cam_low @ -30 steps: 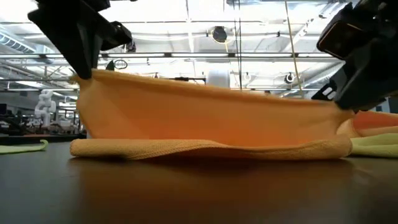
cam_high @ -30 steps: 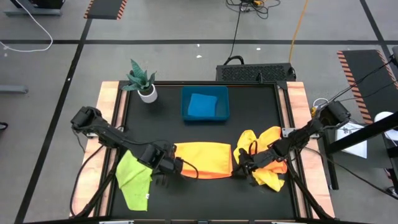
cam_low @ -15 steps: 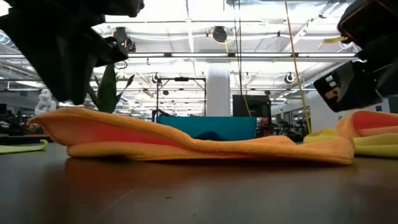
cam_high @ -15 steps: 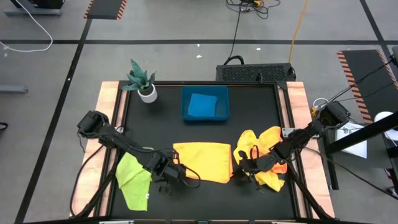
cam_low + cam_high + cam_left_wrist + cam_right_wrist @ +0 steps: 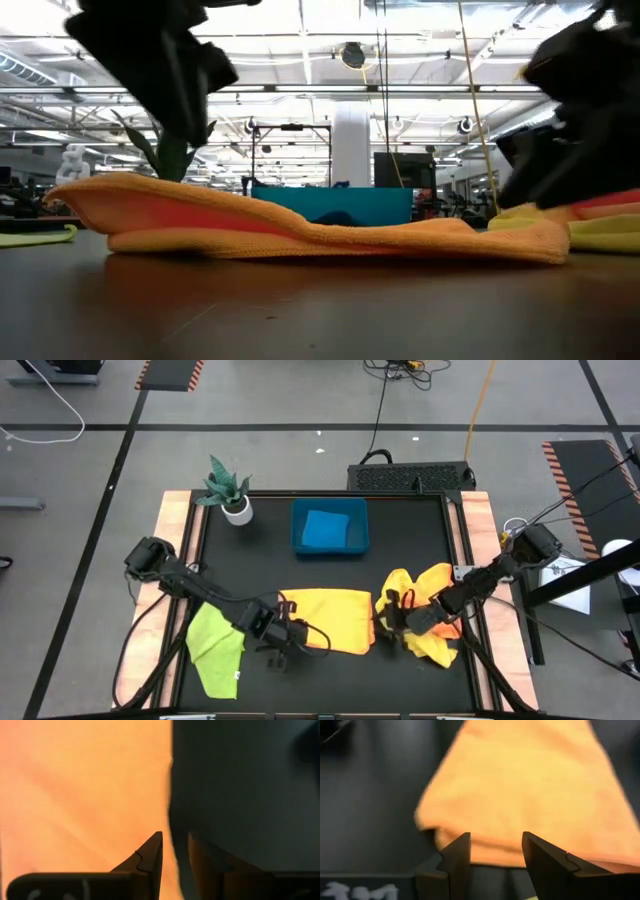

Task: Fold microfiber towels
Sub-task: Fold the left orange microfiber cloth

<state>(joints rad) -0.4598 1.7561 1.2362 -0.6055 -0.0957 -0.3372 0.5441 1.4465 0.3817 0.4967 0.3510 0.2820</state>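
Bright, even overhead light — ceiling lamps (image 5: 352,55) glare in the low view; both wrist views are soft, the arms blurred dark.

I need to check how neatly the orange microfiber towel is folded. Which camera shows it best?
The high view: the flat orange microfiber towel shows whole, a rectangle on the black table. The low view shows only its layered front edge; each wrist view shows just one part of it.

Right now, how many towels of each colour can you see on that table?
Orange towel: 1, folded, centre
Lime green towel: 1
Blue towel: 1, in the blue tray
Yellow and orange pile: number of towels unclear
Total: 3 clear towels, plus the pile
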